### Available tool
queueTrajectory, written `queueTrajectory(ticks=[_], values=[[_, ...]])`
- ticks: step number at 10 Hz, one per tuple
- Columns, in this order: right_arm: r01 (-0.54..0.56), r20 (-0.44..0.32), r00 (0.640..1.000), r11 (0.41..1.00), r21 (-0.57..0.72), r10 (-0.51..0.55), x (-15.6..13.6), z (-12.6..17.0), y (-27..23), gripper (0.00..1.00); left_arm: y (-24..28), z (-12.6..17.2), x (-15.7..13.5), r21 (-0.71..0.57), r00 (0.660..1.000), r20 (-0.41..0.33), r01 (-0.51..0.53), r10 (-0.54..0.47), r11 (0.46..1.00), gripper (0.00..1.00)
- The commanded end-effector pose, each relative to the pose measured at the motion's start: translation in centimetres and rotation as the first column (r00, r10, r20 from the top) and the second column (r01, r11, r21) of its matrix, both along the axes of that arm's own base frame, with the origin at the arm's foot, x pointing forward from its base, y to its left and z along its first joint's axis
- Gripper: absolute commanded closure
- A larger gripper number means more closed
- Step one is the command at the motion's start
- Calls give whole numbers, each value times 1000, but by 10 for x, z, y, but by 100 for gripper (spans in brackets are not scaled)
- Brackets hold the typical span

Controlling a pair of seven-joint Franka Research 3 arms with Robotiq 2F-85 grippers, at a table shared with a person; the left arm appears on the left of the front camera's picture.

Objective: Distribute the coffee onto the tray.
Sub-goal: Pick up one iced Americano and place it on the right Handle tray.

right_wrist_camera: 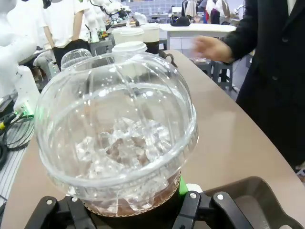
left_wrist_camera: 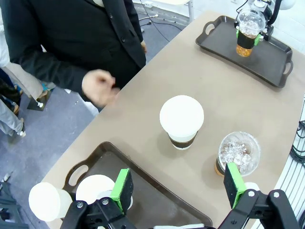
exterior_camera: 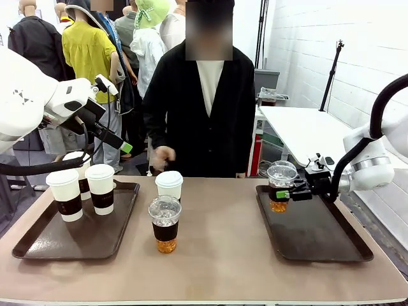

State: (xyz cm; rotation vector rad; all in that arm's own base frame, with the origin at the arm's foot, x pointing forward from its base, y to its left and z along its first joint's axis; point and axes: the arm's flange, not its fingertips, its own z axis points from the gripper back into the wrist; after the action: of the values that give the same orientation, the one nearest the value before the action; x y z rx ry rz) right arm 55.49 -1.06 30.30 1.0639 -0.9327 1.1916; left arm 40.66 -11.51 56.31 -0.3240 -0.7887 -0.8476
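The right wrist view looked over the clear plastic dome-lidded cup of brown iced coffee [right_wrist_camera: 116,138] at close range, ice cubes showing under the dome. The right claw [right_wrist_camera: 133,212] was pinching that cup low on its dark band. The front view placed the pair at the far-left corner of the dark brown right-hand tray [exterior_camera: 319,239]; whether the cup's base touched the tray could not be told.

The left wrist view looked down between the left claw's [left_wrist_camera: 178,186] spread green-padded fingers, with nothing between them. In the front view that claw hung raised above the dark brown left-hand tray [exterior_camera: 38,245].

Three white lidded paper cups with dark brown bands [exterior_camera: 101,188] stood close together on the left-hand tray. On the bare tan table [exterior_camera: 223,268] between the trays stood a fourth white paper cup [exterior_camera: 169,185]. Just nearer the robot stood a second clear dome-lidded iced coffee cup [exterior_camera: 165,224]; the two were close but apart.

The person's hand [exterior_camera: 164,156], blurred, hovered at the far table edge just behind the fourth cup. No hand or claw lay between the two middle cups and the trays.

Every cup stood upright, its long axis vertical and its lid upward.
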Motion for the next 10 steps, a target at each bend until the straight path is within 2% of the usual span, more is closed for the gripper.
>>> queueTrajectory(ticks=[1,4,5,8,10], values=[[-53,20,998,998,21,53,16,-3,-11,32,2,-1,0,-8,1000,-7,3,-3,1000,0],[-63,10,998,997,36,63,23,-15,-18,32,2,-1,0,-8,1000,-7,3,-3,1000,0],[-26,2,1000,1000,9,26,17,-19,-13,32,2,-1,0,-8,1000,-7,3,-3,1000,0],[-26,2,1000,1000,9,26,17,-19,-13,32,2,-1,0,-8,1000,-7,3,-3,1000,0],[-25,-20,999,999,36,26,25,-31,-17,32,2,-1,0,-8,1000,-7,3,-3,1000,0]])
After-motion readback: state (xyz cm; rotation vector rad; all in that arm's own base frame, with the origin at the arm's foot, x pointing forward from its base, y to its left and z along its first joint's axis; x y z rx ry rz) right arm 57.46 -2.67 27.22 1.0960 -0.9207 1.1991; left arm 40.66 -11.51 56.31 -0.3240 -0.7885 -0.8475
